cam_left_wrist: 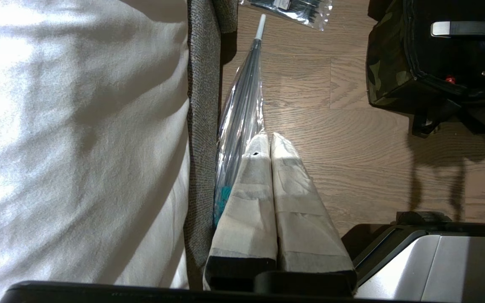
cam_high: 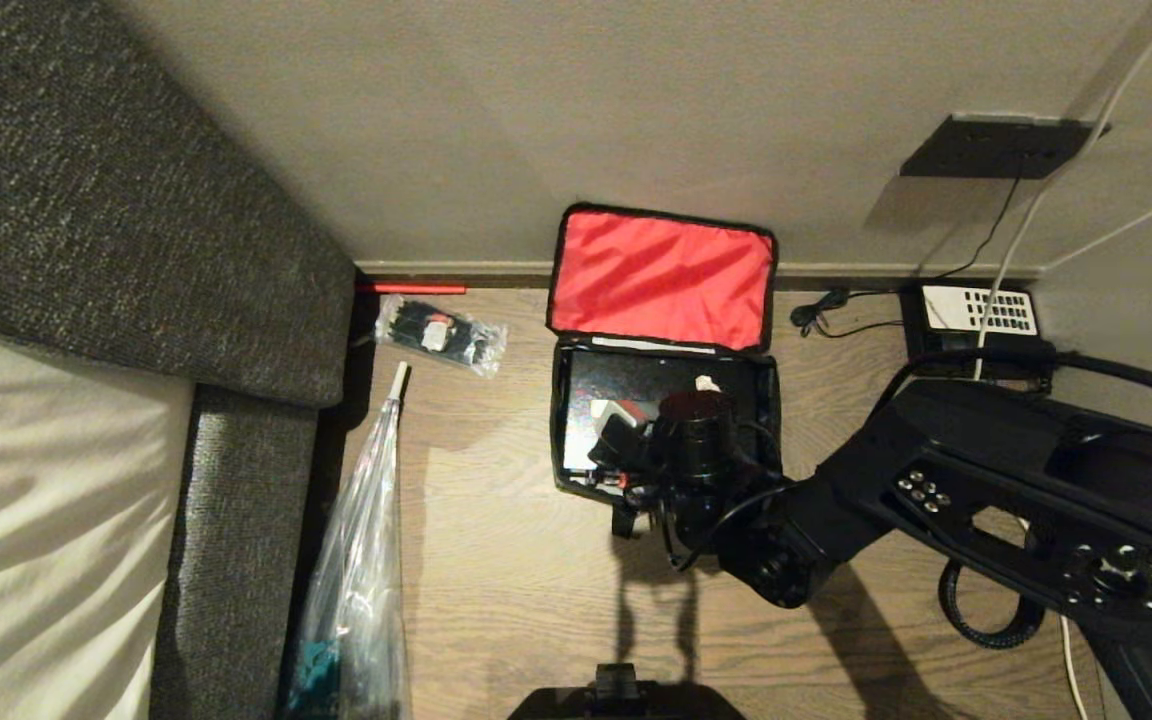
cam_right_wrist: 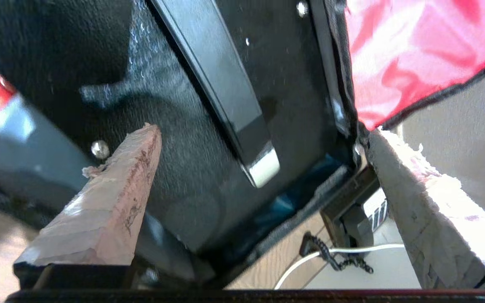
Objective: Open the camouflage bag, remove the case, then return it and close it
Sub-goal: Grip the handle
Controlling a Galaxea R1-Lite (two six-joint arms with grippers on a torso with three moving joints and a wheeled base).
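On the head camera I see the camouflage bag [cam_high: 664,420] standing on the wooden floor [cam_high: 496,560] against the wall, its lid [cam_high: 662,278] flipped up so the red lining faces me. My right arm reaches in from the right, and the right gripper [cam_high: 626,450] hangs over the open mouth of the bag, above the black case [cam_high: 616,385] inside. A clear folded umbrella [cam_high: 361,560] lies beside the grey sofa [cam_high: 136,220], and a telephone [cam_high: 976,315] sits by the wall.

On the left wrist camera the left gripper [cam_left_wrist: 267,141] is parked well away from the bag [cam_left_wrist: 387,80], fingers pressed together, over the floor next to the umbrella [cam_left_wrist: 242,109].

On the right wrist camera the right gripper [cam_right_wrist: 263,139] has its fingers spread wide, holding nothing, with the case's strap-like black handle [cam_right_wrist: 225,97] between them and the red lining [cam_right_wrist: 411,50] off to one side.
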